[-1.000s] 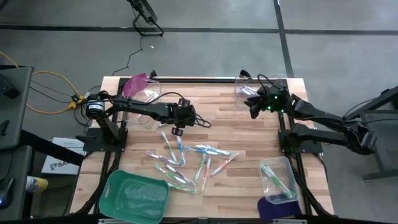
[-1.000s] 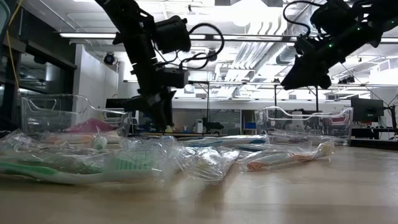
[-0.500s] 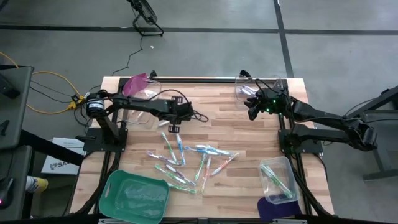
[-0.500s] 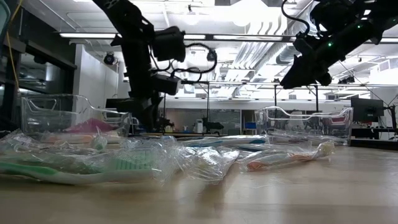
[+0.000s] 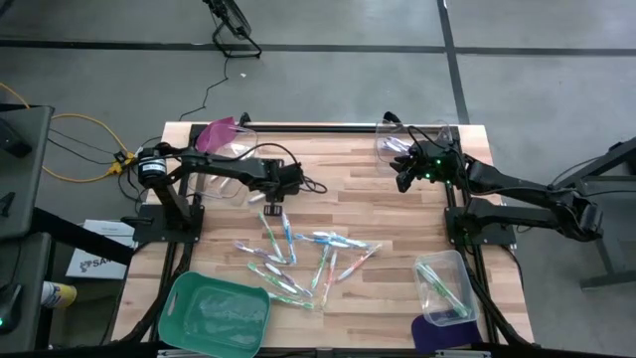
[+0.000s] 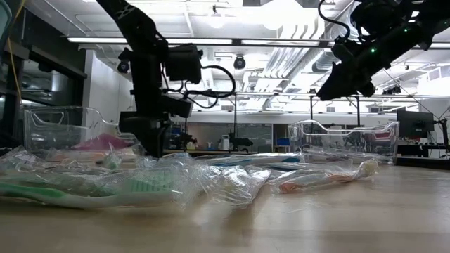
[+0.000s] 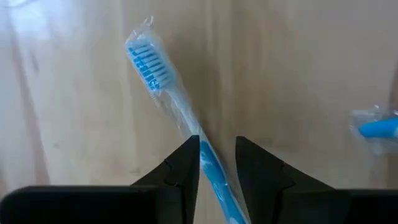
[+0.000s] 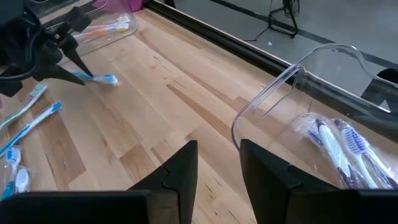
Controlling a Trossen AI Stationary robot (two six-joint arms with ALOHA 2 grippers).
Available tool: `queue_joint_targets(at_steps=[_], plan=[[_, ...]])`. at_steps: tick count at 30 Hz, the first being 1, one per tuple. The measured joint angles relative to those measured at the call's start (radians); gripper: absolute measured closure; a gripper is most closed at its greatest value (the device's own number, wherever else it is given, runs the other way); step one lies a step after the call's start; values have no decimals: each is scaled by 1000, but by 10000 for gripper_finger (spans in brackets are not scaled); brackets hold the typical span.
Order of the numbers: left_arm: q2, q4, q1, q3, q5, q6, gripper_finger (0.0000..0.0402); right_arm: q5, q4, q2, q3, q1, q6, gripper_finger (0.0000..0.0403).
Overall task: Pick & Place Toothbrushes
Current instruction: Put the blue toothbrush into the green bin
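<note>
Several wrapped toothbrushes (image 5: 308, 259) lie scattered in the middle of the wooden table. My left gripper (image 7: 217, 155) points down at the pile's far left edge (image 5: 268, 201). Its fingers stand narrowly open on either side of the handle of a blue toothbrush (image 7: 180, 106) in clear wrap. That brush lies flat on the wood, and its head (image 8: 109, 79) sticks out past the fingers. My right gripper (image 8: 217, 162) hangs open with nothing in it, in the air beside the far right clear bin (image 5: 417, 139). My left gripper comes from above with its fingers across the blue toothbrush's handle (image 7: 208, 158). One finger (image 7: 189, 162) sits right at the wrap's edge, and a slit shows at the other finger. I cannot tell whether either finger touches the brush.
The far right clear bin holds purple toothbrushes (image 8: 336, 149). A far left clear bin (image 5: 224, 164) with a pink lid (image 5: 219, 131) holds orange ones. A near right clear bin (image 5: 444, 288) holds green ones. A teal tub (image 5: 217, 310) sits near left. Bare wood lies between the two arms.
My left gripper has moved toward the table's left edge and down, rolling at the wrist. It now stands over the blue toothbrush at the pile's far left. The toothbrushes have stayed where they were.
</note>
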Motion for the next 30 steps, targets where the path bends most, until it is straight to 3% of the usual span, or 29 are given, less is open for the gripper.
queue_joint_targets(at_steps=[15,30], plan=[[0,-3,0,0,-48,-51,192,0,-2,0,0,0,1,290],[0,-73,13,27,-79,-157,185,0,-3,0,0,0,5,290]])
